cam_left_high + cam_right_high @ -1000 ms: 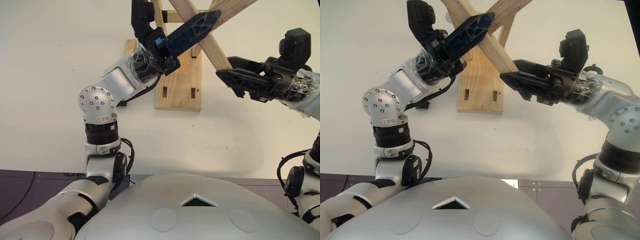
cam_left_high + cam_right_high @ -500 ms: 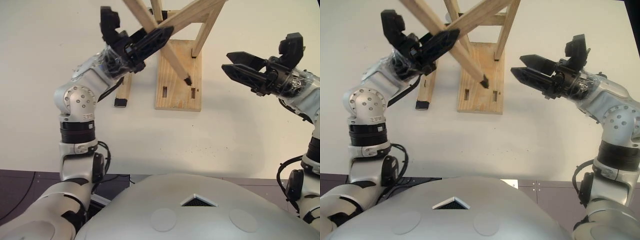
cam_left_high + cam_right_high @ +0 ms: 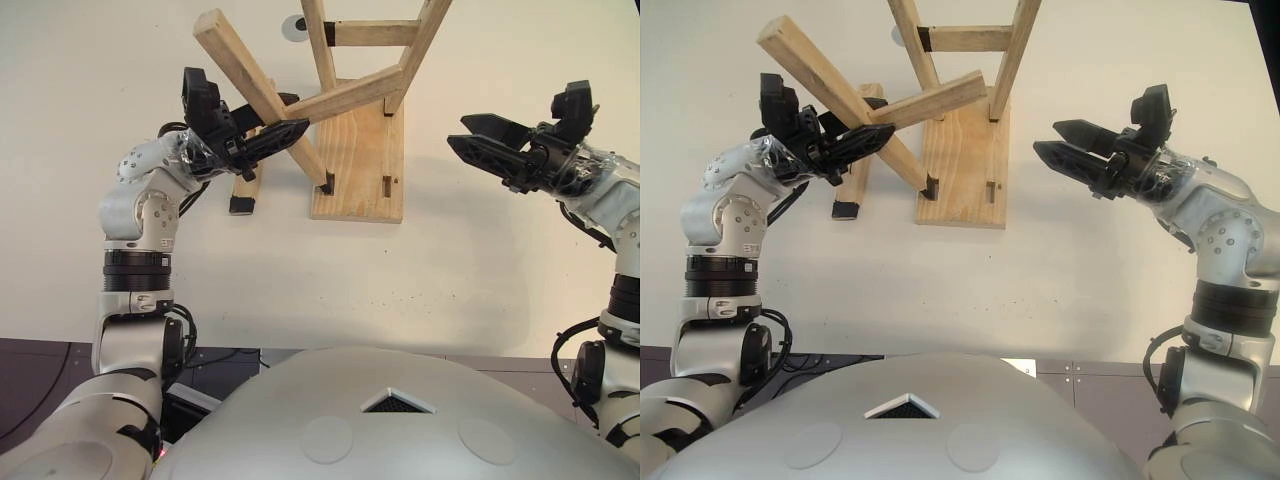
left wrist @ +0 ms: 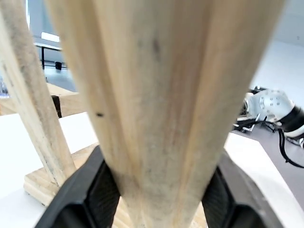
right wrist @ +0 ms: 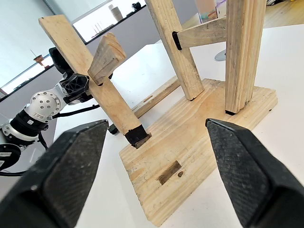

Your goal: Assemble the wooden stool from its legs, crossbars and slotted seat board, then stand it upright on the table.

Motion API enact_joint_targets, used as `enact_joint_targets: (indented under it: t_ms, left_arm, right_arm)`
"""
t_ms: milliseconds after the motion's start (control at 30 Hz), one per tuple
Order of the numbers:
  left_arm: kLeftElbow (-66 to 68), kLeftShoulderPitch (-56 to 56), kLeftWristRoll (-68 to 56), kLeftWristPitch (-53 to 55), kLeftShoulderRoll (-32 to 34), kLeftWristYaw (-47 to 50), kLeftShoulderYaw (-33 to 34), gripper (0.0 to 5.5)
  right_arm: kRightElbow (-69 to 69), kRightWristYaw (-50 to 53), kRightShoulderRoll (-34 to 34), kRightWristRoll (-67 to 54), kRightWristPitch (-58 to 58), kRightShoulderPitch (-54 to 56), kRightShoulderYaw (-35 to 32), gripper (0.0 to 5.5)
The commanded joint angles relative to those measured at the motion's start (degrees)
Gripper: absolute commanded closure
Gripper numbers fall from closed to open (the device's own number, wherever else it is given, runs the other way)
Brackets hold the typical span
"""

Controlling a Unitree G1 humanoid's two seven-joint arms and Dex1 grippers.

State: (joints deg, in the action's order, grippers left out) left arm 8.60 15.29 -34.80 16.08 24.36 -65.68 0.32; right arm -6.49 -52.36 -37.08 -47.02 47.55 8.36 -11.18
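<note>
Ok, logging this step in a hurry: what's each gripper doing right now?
Left gripper: shut on the slanted wooden leg.
Right gripper: open, holding nothing, off to the side of the seat board.

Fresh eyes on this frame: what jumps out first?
The left gripper clamps a tilted leg, its black foot meeting the seat board at a near slot. Two upright legs joined by a crossbar stand at its far end. The right gripper hangs open to the board's right.

Sm. round grey disc on white surface, far side; dark floor past nr edge.
</note>
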Motion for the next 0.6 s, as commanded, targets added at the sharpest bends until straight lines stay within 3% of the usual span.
enact_joint_targets:
  t_ms: [33,233,467,600]
  left_arm:
    - [2.97,-1.93,8.56,-5.89,1.46,-0.86,-4.42,3.41]
    - [1.47,-1.33,16.70,-8.49,5.34,-0.57,-10.67,3.42]
    - [-7.82,5.64,18.07,11.62,11.30,3.76,-16.94,3.43]
    - [-6.73,5.35,20.60,13.72,10.75,6.11,-21.23,3.43]
  right_arm:
    - [0.36,-0.02,-0.47,1.47,-0.67,0.64,0.53,1.74]
    - [0.47,-0.05,-0.18,2.99,-1.46,0.01,0.84,1.74]
    - [-0.22,1.24,1.51,5.15,-3.31,-2.24,1.91,1.74]
    - [-0.02,1.79,2.05,5.89,-4.12,-2.51,2.51,1.74]
